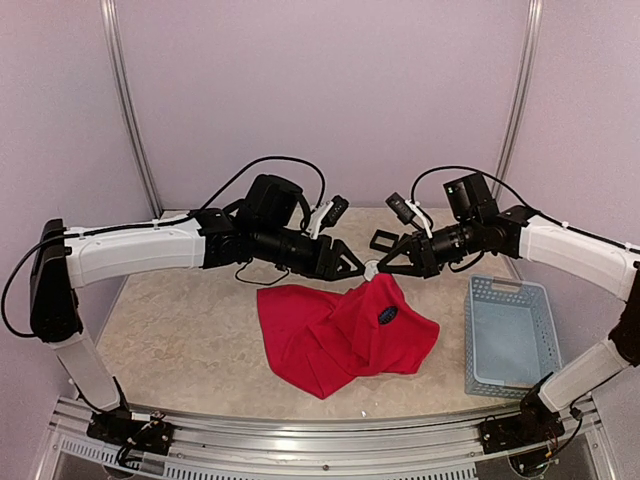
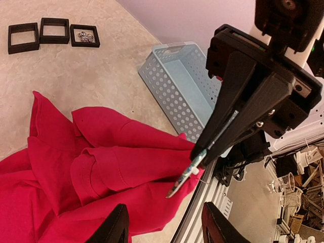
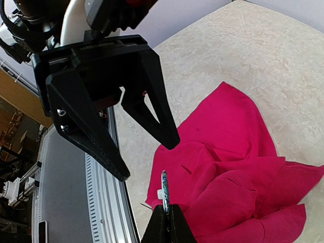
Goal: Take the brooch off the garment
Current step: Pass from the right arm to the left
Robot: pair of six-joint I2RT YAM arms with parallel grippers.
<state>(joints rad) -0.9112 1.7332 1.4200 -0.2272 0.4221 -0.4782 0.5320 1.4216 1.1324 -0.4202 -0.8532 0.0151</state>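
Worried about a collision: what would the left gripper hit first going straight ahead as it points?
Most likely what looks like the brooch, pinched by the right gripper just ahead; depth is unclear.

Heaped in crumpled folds on the surface: large bright red garment, one fold drawn up into a peak. Pinched edge-on in the right claw, right at that peak: small flat brooch.
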